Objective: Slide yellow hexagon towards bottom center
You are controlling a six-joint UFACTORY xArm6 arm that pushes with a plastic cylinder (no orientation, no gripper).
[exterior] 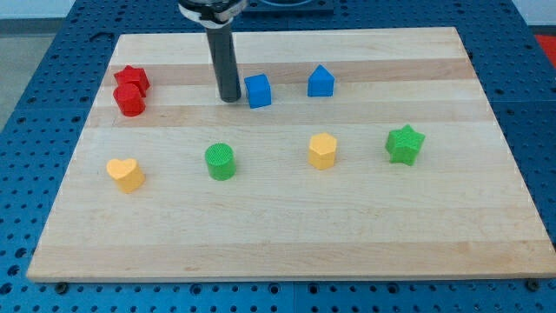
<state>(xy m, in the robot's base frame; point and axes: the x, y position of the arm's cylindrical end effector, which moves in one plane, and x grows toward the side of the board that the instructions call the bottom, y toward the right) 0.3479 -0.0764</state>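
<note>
The yellow hexagon stands on the wooden board, right of the middle. My tip rests on the board near the view's top, just left of a blue cube. The tip is well up and to the left of the yellow hexagon and does not touch it.
A blue house-shaped block is up right of the cube. A green star is right of the hexagon, a green cylinder left of it. A yellow heart lies far left. A red star and red cylinder sit at upper left.
</note>
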